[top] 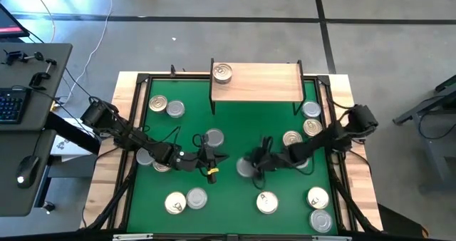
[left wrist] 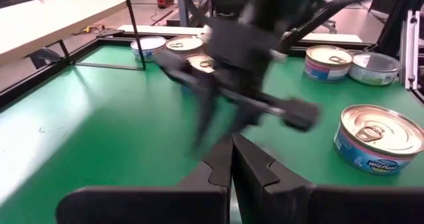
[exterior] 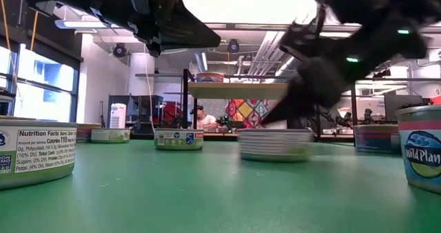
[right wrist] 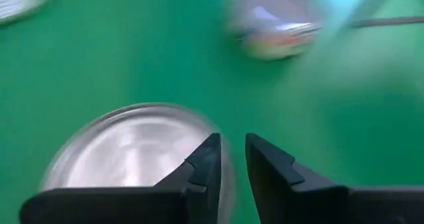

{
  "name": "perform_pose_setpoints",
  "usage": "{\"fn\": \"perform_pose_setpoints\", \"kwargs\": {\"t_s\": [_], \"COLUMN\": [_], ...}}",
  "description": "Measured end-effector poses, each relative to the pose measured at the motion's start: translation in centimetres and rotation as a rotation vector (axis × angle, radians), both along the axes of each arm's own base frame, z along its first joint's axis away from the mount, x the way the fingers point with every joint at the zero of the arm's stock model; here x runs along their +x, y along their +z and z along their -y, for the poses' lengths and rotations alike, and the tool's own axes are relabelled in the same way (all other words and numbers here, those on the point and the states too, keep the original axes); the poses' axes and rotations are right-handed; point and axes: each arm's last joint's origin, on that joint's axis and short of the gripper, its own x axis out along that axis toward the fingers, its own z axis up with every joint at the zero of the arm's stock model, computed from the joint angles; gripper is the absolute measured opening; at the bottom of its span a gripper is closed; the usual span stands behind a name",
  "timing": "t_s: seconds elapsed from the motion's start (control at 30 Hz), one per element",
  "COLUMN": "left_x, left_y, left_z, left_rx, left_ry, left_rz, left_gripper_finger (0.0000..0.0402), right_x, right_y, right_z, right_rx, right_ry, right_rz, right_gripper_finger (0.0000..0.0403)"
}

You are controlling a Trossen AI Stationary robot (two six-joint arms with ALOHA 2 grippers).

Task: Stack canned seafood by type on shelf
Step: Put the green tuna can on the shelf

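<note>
The right gripper (right wrist: 230, 159) hangs low over the green mat (top: 231, 130), fingers only a slit apart and holding nothing; a silver-lidded can (right wrist: 132, 151) lies flat just beside one fingertip, not between them; the left gripper (left wrist: 232, 161), pinched shut and empty, waits near; the shelf (top: 260, 83) stands well beyond.

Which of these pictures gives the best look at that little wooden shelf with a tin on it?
The high view: the shelf shows whole from above, at the mat's far edge, with one gold-lidded can on its left end. The low view catches only the board's edge, the legs and the can's side. The left wrist view shows one corner; the right wrist view shows none.
</note>
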Motion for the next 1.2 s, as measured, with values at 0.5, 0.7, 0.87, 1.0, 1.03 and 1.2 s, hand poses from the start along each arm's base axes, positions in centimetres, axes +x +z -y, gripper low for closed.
{"fn": "perform_pose_setpoints", "kwargs": {"t_s": [0.5, 0.7, 0.87, 1.0, 1.03, 1.2], "left_x": [1.6, 2.1, 2.2, 1.8, 1.7, 0.6], "left_y": [-4.4, -7.1, -6.9, -6.4, -6.1, -5.2], "left_z": [-2.0, -3.1, -3.7, -4.3, -4.3, -4.4], "left_rx": [-0.255, -0.289, -0.257, -0.184, -0.182, -0.204], "left_ry": [-0.076, -0.021, 0.011, 0.108, 0.128, 0.185], "left_rz": [-0.150, -0.224, -0.226, -0.227, -0.228, -0.286], "left_gripper_finger": [0.0000, 0.0000, 0.0000, 0.0000, 0.0000, 0.0000], "right_x": [-2.0, -1.8, -2.0, -2.6, -2.7, -3.0], "right_y": [2.1, -0.2, 0.0, 0.1, 0.1, 0.0], "right_z": [1.5, 1.9, 0.8, -0.9, -1.3, -1.7], "right_rx": [0.041, 0.044, 0.175, 0.299, 0.313, 0.282], "right_ry": [0.073, 0.070, 0.190, 0.369, 0.401, 0.374], "right_rz": [-0.063, -0.107, -0.120, -0.162, -0.164, -0.175], "right_gripper_finger": [0.0062, 0.0062, 0.0062, 0.0062, 0.0062, 0.0062]}}
